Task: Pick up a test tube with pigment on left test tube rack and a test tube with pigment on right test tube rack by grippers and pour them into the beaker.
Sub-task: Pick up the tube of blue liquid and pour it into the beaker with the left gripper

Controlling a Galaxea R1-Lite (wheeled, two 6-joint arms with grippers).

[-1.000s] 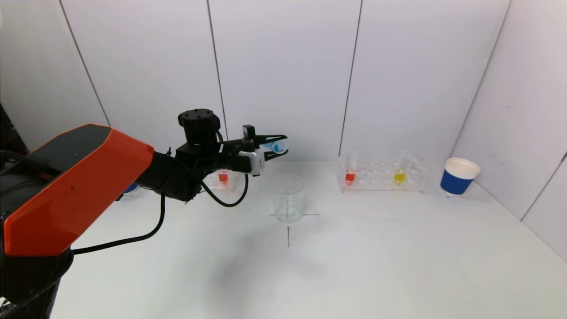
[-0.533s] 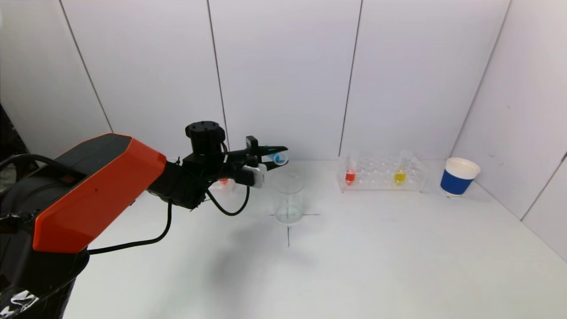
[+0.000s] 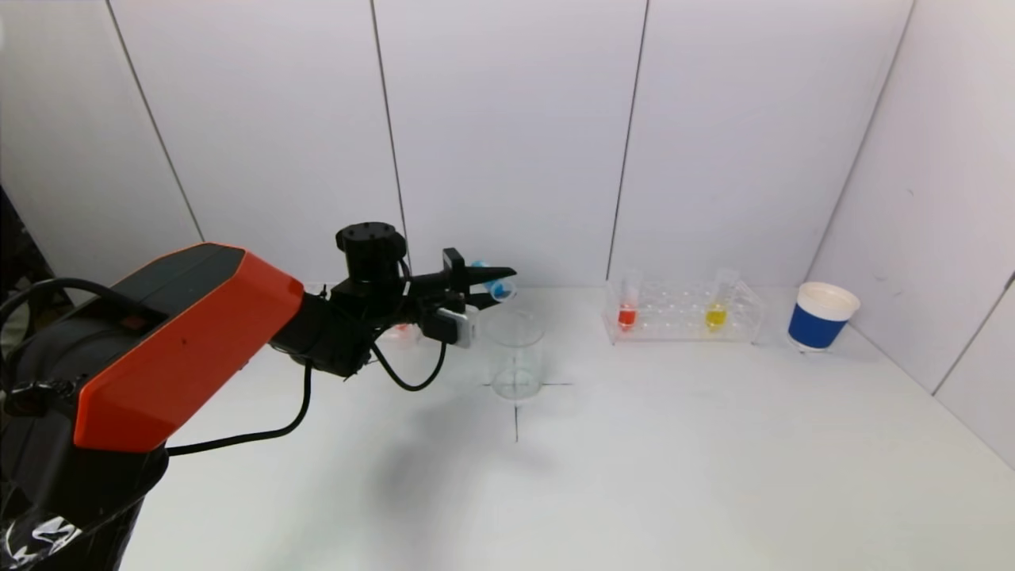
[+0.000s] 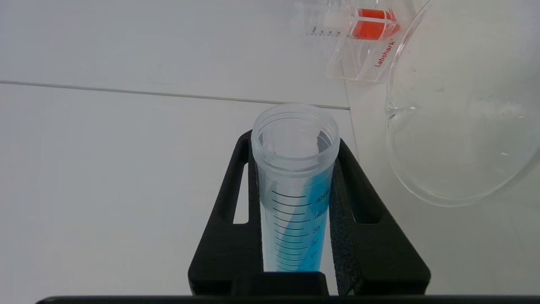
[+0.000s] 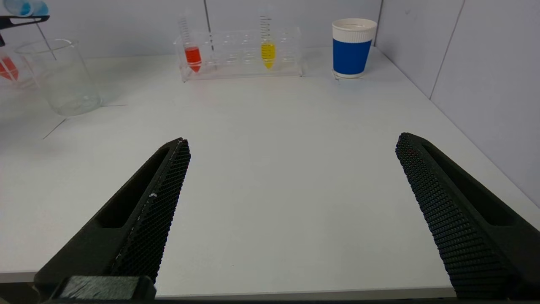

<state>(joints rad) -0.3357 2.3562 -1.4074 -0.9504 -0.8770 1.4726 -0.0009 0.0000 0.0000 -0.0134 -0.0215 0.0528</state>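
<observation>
— Starting at nine o'clock: what surrounds the beaker (image 3: 516,354)?

— Left rack (image 3: 400,333), mostly hidden behind the left gripper (image 3: 498,284), with a red tube (image 4: 371,28). Toward two o'clock, the right rack (image 3: 683,311) holds a red tube (image 3: 627,315) and a yellow tube (image 3: 716,315); a blue cup (image 3: 820,316) stands beyond.

— And the grippers?

— Left is clamped on the blue tube (image 3: 497,285), tilted, at the beaker's eleven o'clock above its rim. Beaker looks empty. Right gripper (image 5: 291,219) hangs spread wide over bare table (image 3: 674,460).

Orange-and-black left arm (image 3: 190,333) w/ looping black cable (image 3: 238,436), black fingers (image 3: 484,277).
</observation>
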